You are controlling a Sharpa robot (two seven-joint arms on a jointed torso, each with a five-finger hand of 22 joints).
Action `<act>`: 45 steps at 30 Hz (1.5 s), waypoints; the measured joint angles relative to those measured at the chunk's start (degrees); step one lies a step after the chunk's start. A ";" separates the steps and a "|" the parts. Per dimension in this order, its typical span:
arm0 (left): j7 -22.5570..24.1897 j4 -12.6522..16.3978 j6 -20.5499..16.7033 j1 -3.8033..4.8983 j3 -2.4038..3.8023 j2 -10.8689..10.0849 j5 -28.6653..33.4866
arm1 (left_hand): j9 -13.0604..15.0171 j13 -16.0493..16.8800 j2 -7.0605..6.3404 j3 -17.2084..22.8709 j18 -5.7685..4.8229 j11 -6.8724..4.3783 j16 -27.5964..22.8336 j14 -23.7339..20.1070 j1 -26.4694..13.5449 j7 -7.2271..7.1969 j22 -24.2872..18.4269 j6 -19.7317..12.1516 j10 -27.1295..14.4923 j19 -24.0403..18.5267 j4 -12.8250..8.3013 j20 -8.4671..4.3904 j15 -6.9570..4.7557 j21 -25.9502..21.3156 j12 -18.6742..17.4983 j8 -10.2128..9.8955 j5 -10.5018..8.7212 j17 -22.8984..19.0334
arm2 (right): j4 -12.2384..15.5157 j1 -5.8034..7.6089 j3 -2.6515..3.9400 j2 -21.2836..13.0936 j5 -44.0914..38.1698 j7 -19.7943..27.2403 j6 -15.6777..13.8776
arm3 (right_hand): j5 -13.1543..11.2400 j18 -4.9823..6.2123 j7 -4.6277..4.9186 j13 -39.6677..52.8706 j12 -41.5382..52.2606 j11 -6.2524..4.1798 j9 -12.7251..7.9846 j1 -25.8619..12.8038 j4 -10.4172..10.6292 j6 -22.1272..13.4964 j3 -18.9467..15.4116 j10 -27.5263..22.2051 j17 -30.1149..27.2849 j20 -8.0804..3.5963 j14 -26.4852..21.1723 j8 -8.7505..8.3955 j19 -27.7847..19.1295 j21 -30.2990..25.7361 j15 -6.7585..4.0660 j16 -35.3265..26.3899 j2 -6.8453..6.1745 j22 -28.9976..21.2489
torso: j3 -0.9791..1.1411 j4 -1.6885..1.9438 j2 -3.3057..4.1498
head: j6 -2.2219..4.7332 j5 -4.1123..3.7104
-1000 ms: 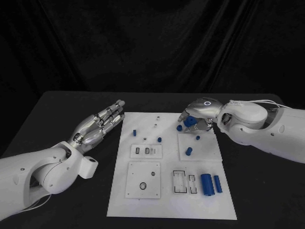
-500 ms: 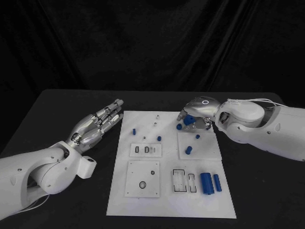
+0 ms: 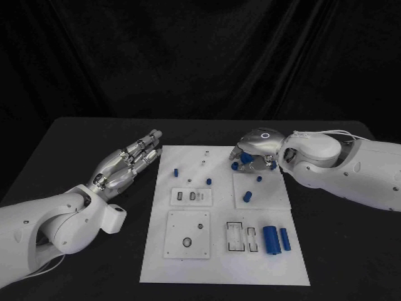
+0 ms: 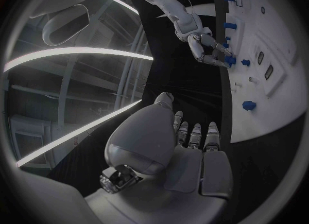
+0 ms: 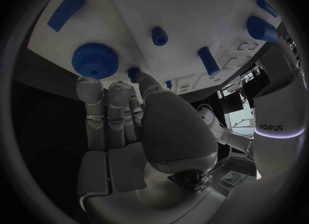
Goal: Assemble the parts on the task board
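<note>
The right hand is poised over the gear, apparently not gripped; a slip could knock nearby pegs. The left hand is held flat, empty.

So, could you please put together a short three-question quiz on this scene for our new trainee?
1. True or false: the left hand holds a blue part.
2. Multiple choice: the right hand is at which part of the task board? A) near left corner B) far right area C) near right corner
3. Fill in: in the right wrist view, the toothed blue piece by the fingers is a ____.

Key: 1 false, its fingers lie stretched out beside the board with nothing in them. 2 B. 3 gear.
</note>
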 measured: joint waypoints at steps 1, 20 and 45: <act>0.00 -0.03 0.03 0.00 0.00 0.02 0.00 | 0.00 0.00 0.00 0.00 0.00 0.00 0.00 0.00 0.00 0.00 0.00 0.00 0.00 0.00 0.00 0.00 0.00 0.00 0.00 0.00 0.00 0.00 | -0.07 -0.12 0.00 0.07 0.00 0.08 0.00 | 0.00 0.00 -0.01 0.00 0.00 -0.06 0.00 0.00 -0.11 -0.01 0.11 0.32 0.22 0.08 0.00 0.00 0.08 0.30 0.00 0.28 0.00 0.29 | -0.01 0.02 -0.01 | 0.00 -0.01; 0.01 -1.10 1.18 0.01 0.00 0.77 -0.02 | -0.01 -0.05 0.22 0.57 0.00 0.42 0.00 0.00 0.22 0.41 0.01 0.02 -0.39 0.00 -0.55 0.00 0.00 0.00 -0.03 0.00 0.00 -0.03 | -2.00 -1.59 0.02 1.88 -0.02 2.17 -1.16 | -3.14 0.01 1.24 -0.35 0.16 -0.81 1.37 1.53 -0.62 8.06 9.42 7.17 1.35 0.51 -0.61 2.16 -0.52 3.14 0.61 2.77 -1.55 4.62 | -0.08 0.07 -0.26 | -0.71 0.07; 0.02 -0.84 1.54 0.01 -0.01 0.60 -0.03 | 0.07 -0.04 -0.01 1.03 0.01 0.95 0.00 0.00 0.45 1.01 0.03 0.62 -0.27 0.01 -0.72 0.44 0.44 0.00 -0.03 0.00 0.00 -0.01 | -5.44 1.96 0.03 8.61 3.93 2.96 -4.91 | -5.18 0.03 1.53 -0.36 -0.46 -0.22 2.85 3.03 -1.85 10.93 14.78 9.85 1.33 0.31 -0.60 2.78 -0.72 4.55 0.61 3.75 -2.46 6.61 | -0.16 -0.09 -0.37 | -0.58 1.17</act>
